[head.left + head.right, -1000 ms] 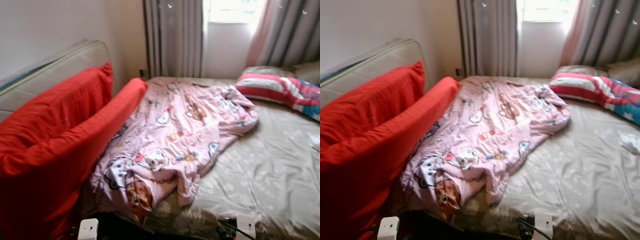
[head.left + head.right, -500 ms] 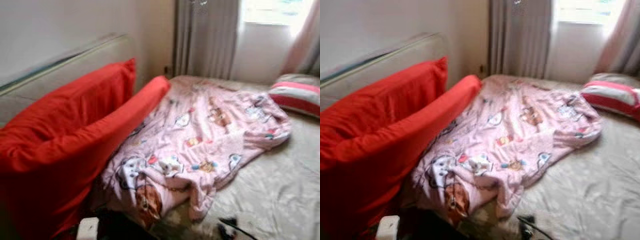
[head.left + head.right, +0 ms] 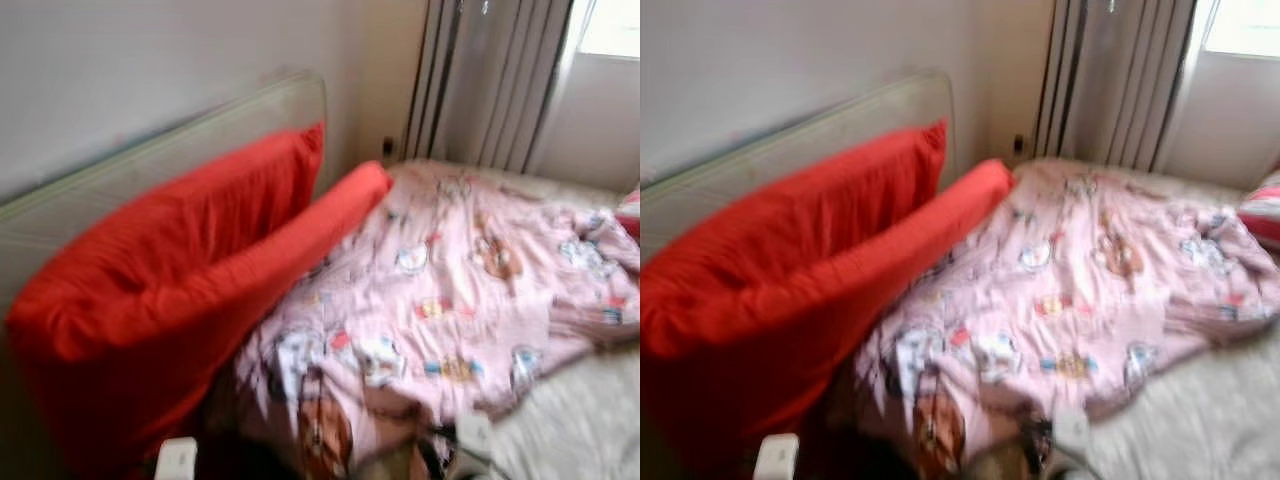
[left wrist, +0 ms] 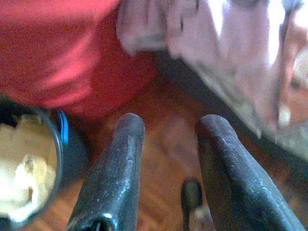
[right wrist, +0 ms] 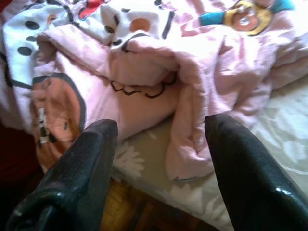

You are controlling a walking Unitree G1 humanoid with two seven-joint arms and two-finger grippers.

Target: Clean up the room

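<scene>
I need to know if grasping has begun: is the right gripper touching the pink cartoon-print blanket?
Apart. In the right wrist view, the right gripper has its black fingers spread open short of the pink cartoon-print blanket, with nothing between them.

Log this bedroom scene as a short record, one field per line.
bed: grey floral sheet
blanket: pink cartoon blanket, crumpled, its corner at the bed edge
cushion: one long folded red cushion leaning against the pale headboard
left gripper: open, above wooden floor, near a dark bin
right gripper: open, pointed at the blanket corner
window side: grey curtains
</scene>
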